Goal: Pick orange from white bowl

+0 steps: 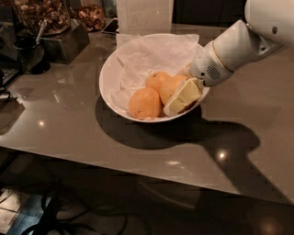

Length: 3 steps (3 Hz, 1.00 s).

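Just beside the gripper point(182, 97), the dull dimpled orange point(144, 103) lay by the white bowl point(108, 78) rim; the gripper's hold could not be told.

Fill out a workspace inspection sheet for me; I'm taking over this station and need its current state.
Surface: glossy grey table, with lamp reflections on it.
Job's things: orange lies at the front of the white bowl, on crumpled paper lining.
Clutter: two more oranges sit behind it in the bowl; a glass jar of brown contents, a dark cup and a white holder stand at the back.
Grippers: gripper is inside the bowl at its right side, beside the right-hand rear orange.
Cables: dark cables lie under the table.
Surroundings: dim floor; a blue mat on it, and a dark device at the left edge.
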### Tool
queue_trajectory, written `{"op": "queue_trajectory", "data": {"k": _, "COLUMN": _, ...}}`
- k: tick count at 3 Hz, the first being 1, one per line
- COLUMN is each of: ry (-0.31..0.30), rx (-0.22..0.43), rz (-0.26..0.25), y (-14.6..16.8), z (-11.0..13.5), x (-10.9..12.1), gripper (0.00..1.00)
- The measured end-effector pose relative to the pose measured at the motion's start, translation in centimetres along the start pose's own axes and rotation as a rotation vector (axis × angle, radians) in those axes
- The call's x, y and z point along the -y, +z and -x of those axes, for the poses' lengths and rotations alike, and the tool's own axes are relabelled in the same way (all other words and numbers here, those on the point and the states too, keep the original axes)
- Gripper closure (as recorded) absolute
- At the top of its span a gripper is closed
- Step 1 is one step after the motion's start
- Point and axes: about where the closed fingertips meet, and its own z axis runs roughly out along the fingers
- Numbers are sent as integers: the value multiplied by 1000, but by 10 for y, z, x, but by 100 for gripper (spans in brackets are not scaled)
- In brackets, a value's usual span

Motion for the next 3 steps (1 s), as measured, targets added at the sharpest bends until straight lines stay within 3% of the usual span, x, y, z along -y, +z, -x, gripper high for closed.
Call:
{"op": "queue_trajectory", "data": {"k": 2, "ry": 27, "rx": -2, "rz": -46, "y": -2, "z": -11, "x": 5, "gripper": 55}}
{"op": "queue_trajectory", "data": {"k": 3, "ry": 12, "rx": 14, "rz": -100, "y": -13, "z": -9, "x": 5, "gripper": 78}}
